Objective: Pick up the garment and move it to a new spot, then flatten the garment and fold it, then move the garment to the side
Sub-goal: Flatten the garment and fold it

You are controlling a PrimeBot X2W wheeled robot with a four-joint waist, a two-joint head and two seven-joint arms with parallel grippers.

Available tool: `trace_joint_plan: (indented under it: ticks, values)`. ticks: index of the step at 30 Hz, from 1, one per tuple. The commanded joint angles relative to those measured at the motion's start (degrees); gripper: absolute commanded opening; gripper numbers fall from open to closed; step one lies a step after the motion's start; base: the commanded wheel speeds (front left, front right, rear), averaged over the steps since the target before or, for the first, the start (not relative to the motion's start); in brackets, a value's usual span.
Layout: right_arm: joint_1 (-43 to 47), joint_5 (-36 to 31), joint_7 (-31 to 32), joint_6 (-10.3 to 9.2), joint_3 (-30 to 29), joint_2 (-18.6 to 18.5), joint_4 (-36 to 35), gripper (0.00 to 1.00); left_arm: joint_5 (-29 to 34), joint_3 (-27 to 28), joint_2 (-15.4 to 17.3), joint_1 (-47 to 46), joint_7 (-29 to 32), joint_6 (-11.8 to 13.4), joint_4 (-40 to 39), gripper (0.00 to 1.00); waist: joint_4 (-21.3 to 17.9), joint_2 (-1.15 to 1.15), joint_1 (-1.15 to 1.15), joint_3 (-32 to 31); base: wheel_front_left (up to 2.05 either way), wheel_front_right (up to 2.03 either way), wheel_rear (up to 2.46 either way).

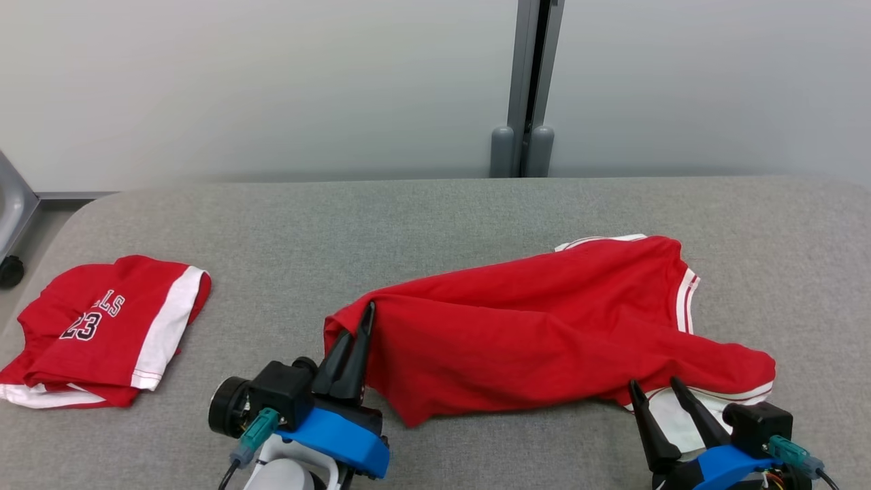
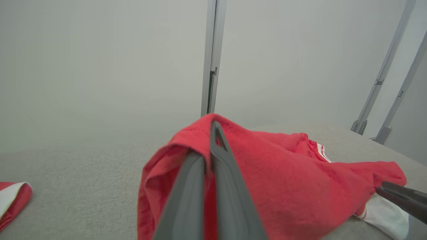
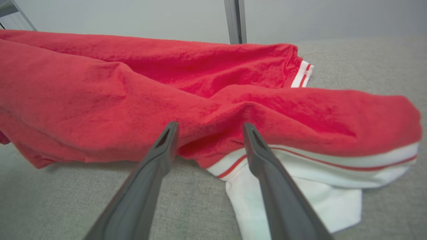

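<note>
A red garment [image 1: 544, 320] with white, red-striped trim lies crumpled across the middle and right of the grey table. My left gripper [image 1: 364, 320] is shut on the garment's left corner and holds that corner raised; in the left wrist view the red cloth [image 2: 283, 186] drapes over the closed fingers [image 2: 230, 190]. My right gripper [image 1: 656, 391] stands open at the garment's lower right edge, its fingertips [image 3: 168, 133] at the red fold just above the white trim [image 3: 300, 190], nothing pinched between them.
A second red garment [image 1: 102, 327], folded, with white trim and the number 23, lies at the table's left edge. The grey padded table [image 1: 435, 218] runs back to a pale wall with a grey post [image 1: 524, 88]. A metal frame [image 1: 13, 211] stands far left.
</note>
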Motion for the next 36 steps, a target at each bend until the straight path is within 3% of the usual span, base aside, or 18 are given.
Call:
trace_joint_plan:
  ticks: [1, 8, 18, 19, 20, 21, 26, 36]
  values:
    - [0.1, -0.3, -0.2, 0.0, 0.1, 0.1, 0.0, 1.0, 0.4, 0.6, 0.2, -0.4, -0.2, -0.5, 0.7, 0.0, -0.1, 0.0, 0.01, 0.5, 0.0, 0.0, 0.0]
    - [-2.9, 0.0, -0.2, -0.01, 1.7, -1.6, -0.9, 1.0, 2.7, 5.0, 1.0, -8.5, -0.2, -0.2, 6.4, 0.0, -3.6, 0.0, 0.01, 5.9, 0.0, 0.0, 0.0]
    - [-6.9, 1.2, -0.2, 0.0, 4.0, -3.9, -2.2, 1.0, 5.8, 10.3, 0.6, -24.6, -0.2, 6.1, 21.1, 0.0, -8.5, 0.0, 0.01, 12.8, 0.0, 0.0, 0.0]
    - [-7.1, 1.2, -0.2, 0.0, 4.1, -3.9, -2.3, 1.0, 5.7, 10.8, 0.5, -24.9, -0.2, 7.0, 22.9, 0.35, -8.7, 0.0, 0.01, 13.0, 0.0, 0.0, 0.0]
    - [-7.3, 1.4, -0.2, 0.0, 4.3, -3.8, -2.2, 1.0, 5.2, 11.3, 0.5, -25.3, -0.2, 7.5, 24.7, 0.93, -8.9, 0.0, 0.01, 13.1, 0.0, 0.0, 0.0]
    - [-7.5, 1.4, -0.2, 0.0, 4.5, -3.7, -2.1, 1.0, 4.8, 11.7, 0.4, -26.1, -0.2, 8.1, 25.3, 1.0, -9.0, 0.0, 0.01, 13.2, 0.0, 0.0, 0.0]
    - [-7.7, 1.7, -0.2, 0.0, 5.0, -3.0, -1.4, 1.0, 3.4, 13.0, 0.1, -24.6, -0.2, 9.6, 29.6, 1.0, -8.3, 0.0, 0.01, 12.1, 0.0, 0.0, 0.0]
    - [-6.4, 1.6, -0.2, 0.0, 5.7, -2.3, -1.1, 1.0, -0.4, 10.0, 0.0, -17.4, -0.2, 6.3, 29.7, 1.0, -5.1, 0.0, 0.01, 9.2, 0.0, 0.0, 0.0]
